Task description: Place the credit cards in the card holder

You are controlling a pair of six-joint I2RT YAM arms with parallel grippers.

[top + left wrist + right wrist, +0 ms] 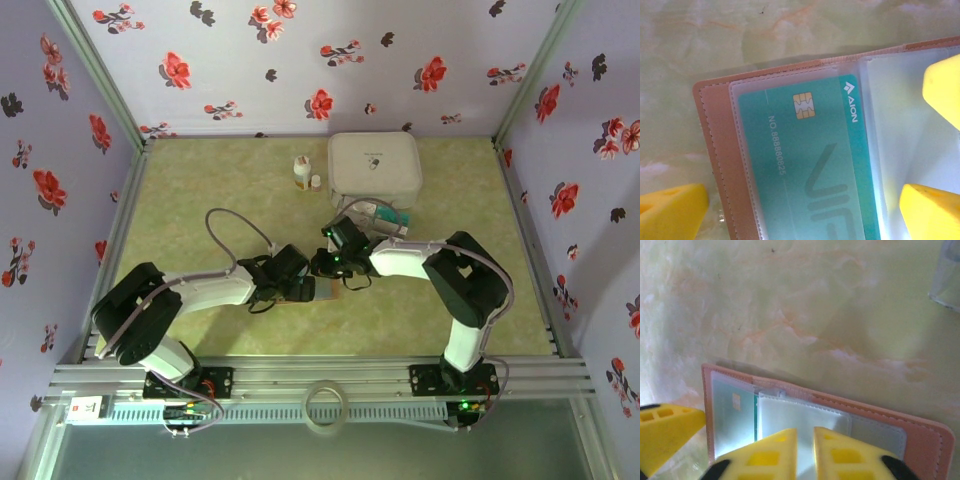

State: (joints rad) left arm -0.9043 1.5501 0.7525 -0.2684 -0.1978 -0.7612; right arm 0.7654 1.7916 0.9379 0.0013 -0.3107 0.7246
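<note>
The top external camera is mounted high behind the left arm base and right arm base, facing down and forward over the whole table. Each wrist camera looks steeply down at very close range. Both wrist views share the open card holder and its teal card.

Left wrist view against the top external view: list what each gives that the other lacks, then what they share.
Left wrist: the print on the teal card, with a gold chip, an AION logo and a number line, inside a clear sleeve of the card holder, and the left gripper with its yellow fingers spread wide.
Top external: the white box, two small bottles, loose cards beside the box, and the right gripper close to the left one.
Shared: the brown card holder lying open on the green table under the left gripper.
</note>
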